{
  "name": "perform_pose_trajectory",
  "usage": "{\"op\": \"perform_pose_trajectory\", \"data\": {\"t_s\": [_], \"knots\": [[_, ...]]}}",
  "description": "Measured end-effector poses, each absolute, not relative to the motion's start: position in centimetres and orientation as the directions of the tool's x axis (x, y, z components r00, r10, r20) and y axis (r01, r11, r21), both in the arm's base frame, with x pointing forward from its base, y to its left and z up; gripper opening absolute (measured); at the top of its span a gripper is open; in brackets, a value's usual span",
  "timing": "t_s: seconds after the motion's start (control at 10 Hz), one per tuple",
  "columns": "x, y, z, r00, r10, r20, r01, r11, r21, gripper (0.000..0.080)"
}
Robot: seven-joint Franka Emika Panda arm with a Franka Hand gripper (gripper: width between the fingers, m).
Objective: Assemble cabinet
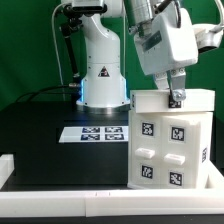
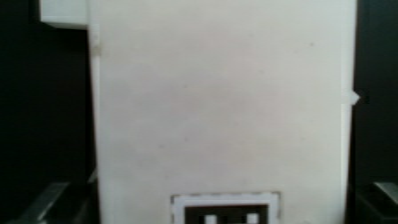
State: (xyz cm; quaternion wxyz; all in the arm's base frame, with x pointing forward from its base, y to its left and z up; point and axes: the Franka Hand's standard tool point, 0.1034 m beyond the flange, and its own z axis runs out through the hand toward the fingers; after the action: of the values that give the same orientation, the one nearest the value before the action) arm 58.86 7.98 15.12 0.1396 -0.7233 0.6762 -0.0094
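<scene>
Black table carries marker board and cabinet

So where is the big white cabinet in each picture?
Exterior view: the cabinet stands on the black table at the exterior view's right, with the gripper at its top edge.
Wrist view: the cabinet fills most of the picture as a plain white face.
Shared landmark: a black-and-white marker tag on the cabinet.
</scene>
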Motion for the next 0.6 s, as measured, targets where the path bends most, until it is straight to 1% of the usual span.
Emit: {"op": "perform_pose_trajectory", "data": {"t_s": [0.1,0.2,0.3,0.5,0.6], "knots": [[58.9,8.0,15.1,0.093,-0.980,-0.174,-0.975,-0.054,-0.216,0.0748],[58.9,8.0,15.6,0.122,-0.978,-0.172,-0.971,-0.081,-0.225,0.0748],[59.0,8.1,16.5,0.132,-0.976,-0.175,-0.967,-0.088,-0.239,0.0790],[59.2,8.2,18.0,0.134,-0.972,-0.191,-0.964,-0.082,-0.254,0.0797],[59.3,8.2,18.3,0.131,-0.972,-0.194,-0.963,-0.078,-0.259,0.0797]]}}
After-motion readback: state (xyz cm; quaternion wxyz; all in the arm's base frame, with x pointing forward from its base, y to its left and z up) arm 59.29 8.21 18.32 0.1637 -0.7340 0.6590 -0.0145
